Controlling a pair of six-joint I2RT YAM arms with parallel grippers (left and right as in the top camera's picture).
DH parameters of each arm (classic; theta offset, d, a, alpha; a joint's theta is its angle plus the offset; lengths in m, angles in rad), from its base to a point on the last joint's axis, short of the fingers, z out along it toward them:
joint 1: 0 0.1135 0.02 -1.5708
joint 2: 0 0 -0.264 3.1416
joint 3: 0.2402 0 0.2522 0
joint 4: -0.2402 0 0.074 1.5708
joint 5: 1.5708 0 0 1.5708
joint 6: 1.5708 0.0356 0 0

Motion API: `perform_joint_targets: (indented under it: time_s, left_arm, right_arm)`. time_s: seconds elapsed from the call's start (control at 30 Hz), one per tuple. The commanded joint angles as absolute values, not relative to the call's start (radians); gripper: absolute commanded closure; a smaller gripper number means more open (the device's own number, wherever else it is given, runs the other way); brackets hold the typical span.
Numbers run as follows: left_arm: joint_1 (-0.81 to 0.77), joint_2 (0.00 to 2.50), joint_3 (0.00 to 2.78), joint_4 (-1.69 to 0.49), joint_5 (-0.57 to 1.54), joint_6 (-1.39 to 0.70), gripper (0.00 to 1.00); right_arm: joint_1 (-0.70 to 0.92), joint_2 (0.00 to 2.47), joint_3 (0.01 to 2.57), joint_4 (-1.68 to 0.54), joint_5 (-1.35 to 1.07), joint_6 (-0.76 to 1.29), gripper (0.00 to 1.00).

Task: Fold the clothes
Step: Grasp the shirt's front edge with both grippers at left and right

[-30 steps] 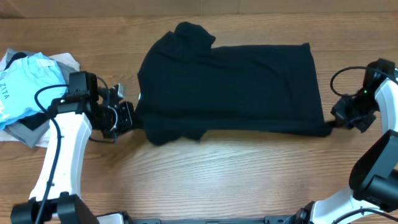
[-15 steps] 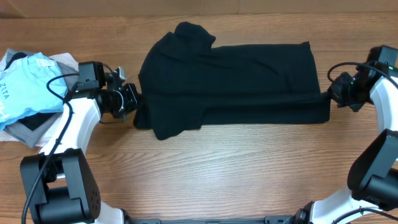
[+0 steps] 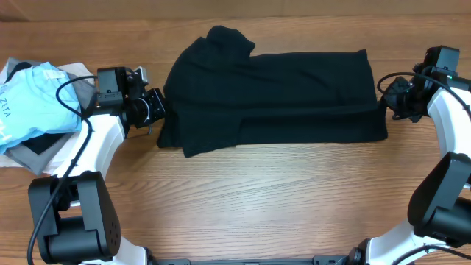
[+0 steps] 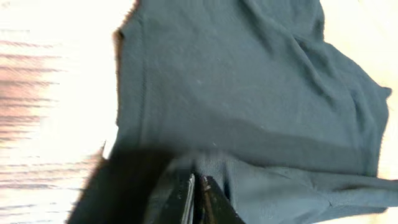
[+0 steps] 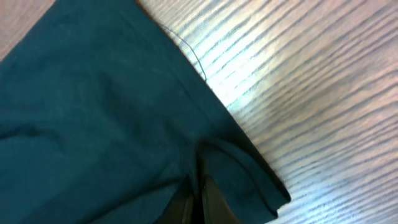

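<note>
Black garment [image 3: 272, 92] spread mid-frame on the tabletop [image 3: 257, 206] — left end effector [image 3: 157, 110] is just opening at its left edge, right end effector [image 3: 384, 99] clamps its right edge.

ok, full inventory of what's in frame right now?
black shirt: 1, black, spread across the middle of the table, near edge doubled over
light blue shirt: 1, light blue with lettering, on top of the pile at the table's left edge
grey garment: 1, grey, under the blue one in that pile
white garment: 1, white, showing at the pile's far side
table: 1, brown wood grain, under everything
left gripper: 1, black, just opening at the black shirt's left edge
right gripper: 1, black, shut on the black shirt's right edge
</note>
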State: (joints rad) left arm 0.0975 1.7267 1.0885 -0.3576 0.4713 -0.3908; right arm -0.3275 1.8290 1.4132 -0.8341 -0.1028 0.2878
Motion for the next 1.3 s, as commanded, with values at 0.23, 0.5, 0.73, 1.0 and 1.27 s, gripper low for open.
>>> perform_joint_targets:
  time_s: [0.23,0.5,0.73,1.0,1.27]
  left_arm:
    - [0.070,1.741,1.089,-0.316,0.439,-0.397,0.87]
    - [-0.058,1.743,1.076,-0.399,0.382,-0.368,0.70]
    - [-0.079,1.800,1.071,-0.409,0.294,-0.386,0.57]
    - [-0.079,1.914,1.071,-0.379,0.353,-0.389,0.75]
    - [-0.043,1.894,1.170,-0.375,0.552,-0.389,0.96]
  right_arm:
    - [-0.330,1.810,1.419,-0.820,-0.081,0.286,0.96]
    - [-0.330,1.810,1.418,-0.827,-0.081,0.286,0.96]
    - [-0.330,1.810,1.418,-0.843,-0.080,0.285,0.96]
    - [-0.330,1.810,1.418,-0.848,-0.080,0.285,0.96]
    - [-0.330,1.810,1.418,-0.878,-0.048,0.285,0.96]
